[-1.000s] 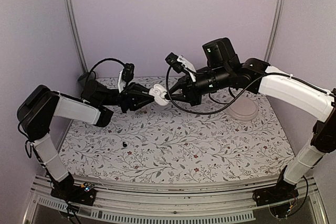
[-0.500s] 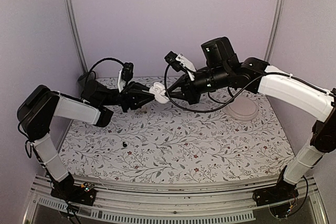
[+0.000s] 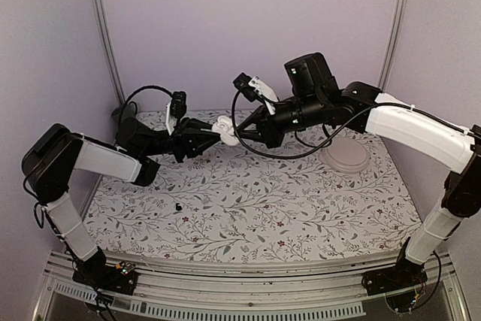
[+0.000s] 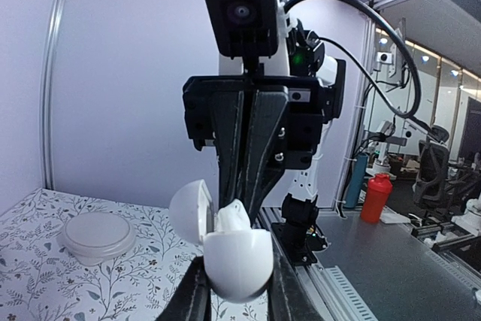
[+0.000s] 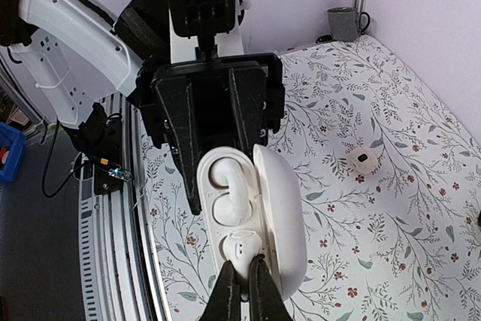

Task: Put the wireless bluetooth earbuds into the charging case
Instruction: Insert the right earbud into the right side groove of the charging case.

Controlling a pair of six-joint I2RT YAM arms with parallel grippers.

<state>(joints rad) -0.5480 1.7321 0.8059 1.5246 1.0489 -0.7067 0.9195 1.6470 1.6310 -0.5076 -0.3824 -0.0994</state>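
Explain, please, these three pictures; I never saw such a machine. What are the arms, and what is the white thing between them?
These are two robot arms at a flowered table. One picture looks down from above; the other two come from a camera on each wrist. The left gripper holds a white charging case, its lid open. The right gripper pinches a small white earbud at the case. A pale dish and a tiny black bit lie on the table.

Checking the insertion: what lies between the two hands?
The open charging case, clamped by the left hand, with an earbud at the right hand's tips; clearest in the right wrist view.
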